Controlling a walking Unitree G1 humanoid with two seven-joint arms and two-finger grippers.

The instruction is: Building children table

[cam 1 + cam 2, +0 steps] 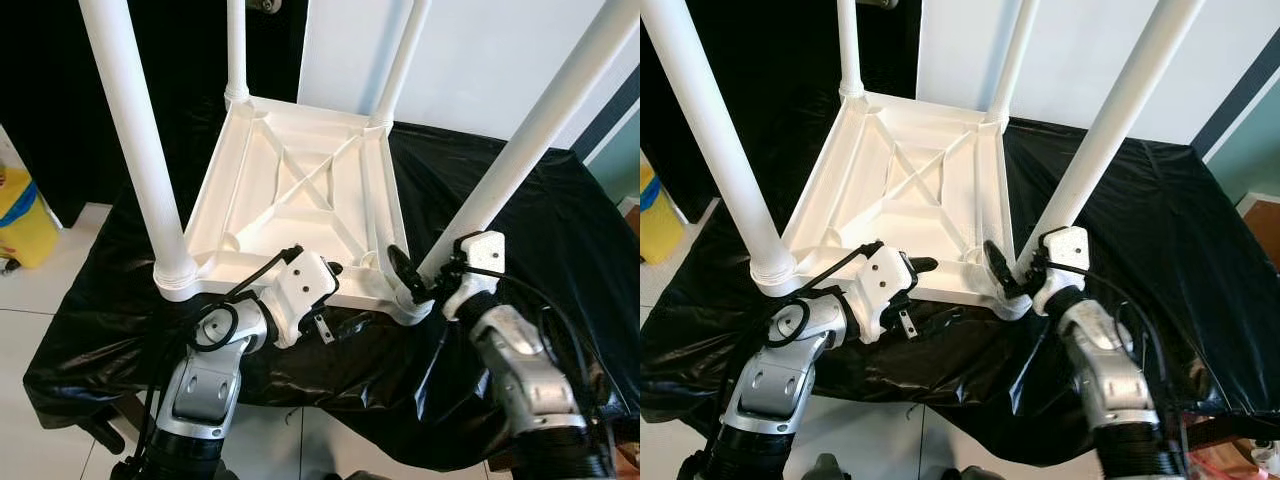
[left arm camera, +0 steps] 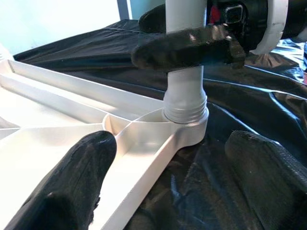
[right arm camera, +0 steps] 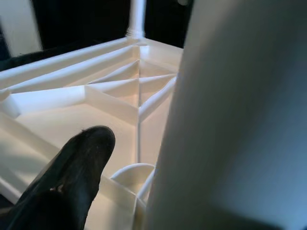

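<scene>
**Item: children's table, under assembly.** White plastic tabletop [image 1: 300, 200] lies upside down, ribbed underside up, on a surface draped in black plastic sheeting [image 1: 520, 220]. Four white tubular legs stand up from its corners.

**Step in hand (judged):** seating the last leg. The near-right leg [image 1: 520, 150], at about 4 o'clock of the tabletop, stands tilted in its corner socket [image 2: 187, 127]; its threaded collar shows just above the socket rim in the left wrist view, so it looks not fully home.

**Right gripper** [image 1: 415, 278]: open around the base of the near-right leg, one black finger [image 2: 184, 48] across the tube just above the collar.

**Left gripper** [image 1: 325, 285]: at the near edge of the tabletop, about 6 o'clock; fingers spread wide, one [image 2: 72, 182] over the ribbed underside, the other [image 2: 268, 172] over the sheeting outside the rim. Holding nothing.

**Other legs:** near-left leg [image 1: 135, 140] at 8 o'clock, seated with collar at the corner; far-left leg [image 1: 236, 50] at 11 o'clock; far-right leg [image 1: 400, 60] at 1 o'clock.

**Next move (judged):** turn or press the near-right leg until its collar meets the socket, with the left gripper bracing the tabletop edge against rotation.

**Containers:** yellow bin-like object [image 1: 25, 215] on the floor at 9 o'clock; contents cannot be told.
</scene>
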